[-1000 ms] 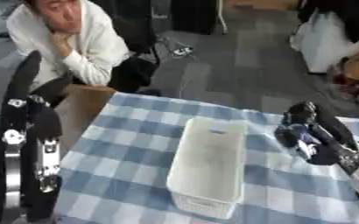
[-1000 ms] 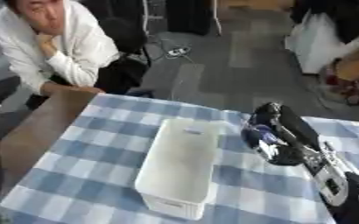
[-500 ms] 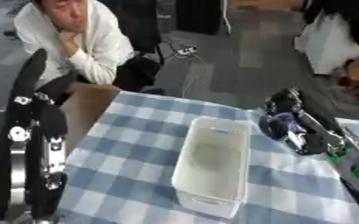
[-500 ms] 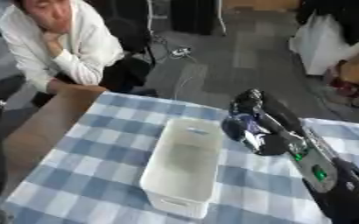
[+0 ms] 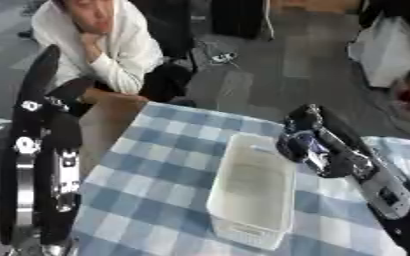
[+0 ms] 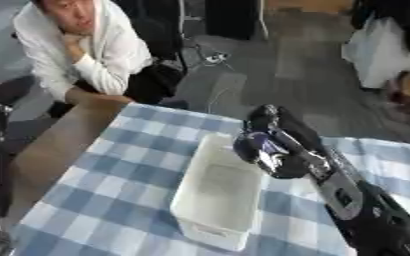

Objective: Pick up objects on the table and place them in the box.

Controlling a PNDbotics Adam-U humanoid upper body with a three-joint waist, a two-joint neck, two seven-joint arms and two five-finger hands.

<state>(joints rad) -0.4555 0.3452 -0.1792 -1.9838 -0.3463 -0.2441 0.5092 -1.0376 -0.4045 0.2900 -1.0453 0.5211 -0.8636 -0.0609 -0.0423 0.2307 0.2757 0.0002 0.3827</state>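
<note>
While my right hand (image 6: 274, 150) is hanging over the far right rim of the white box (image 5: 254, 192), its black fingers are curling around a small bluish-purple thing (image 6: 263, 142), which I cannot make out beyond its colour. That thing is sitting inside the hand, above the box's upper right corner and off the cloth. My right arm is coming in from the lower right corner and slanting up toward the middle of the table. The box is a long, open plastic tub, standing upright on the blue-and-white checked tablecloth (image 5: 147, 175) with its short end facing me; I am not seeing anything clearly lying inside it. My left arm (image 5: 35, 165) is standing tall along the left edge of the left eye view, black with silver joints, well apart from the box. I am seeing my left hand at least partly in both views. Bare brown tabletop (image 6: 64, 145) is showing beside the cloth on the left. Beyond the far edge of the table, a person in a white top is leaning near the corner, touching none of the task's things.
</note>
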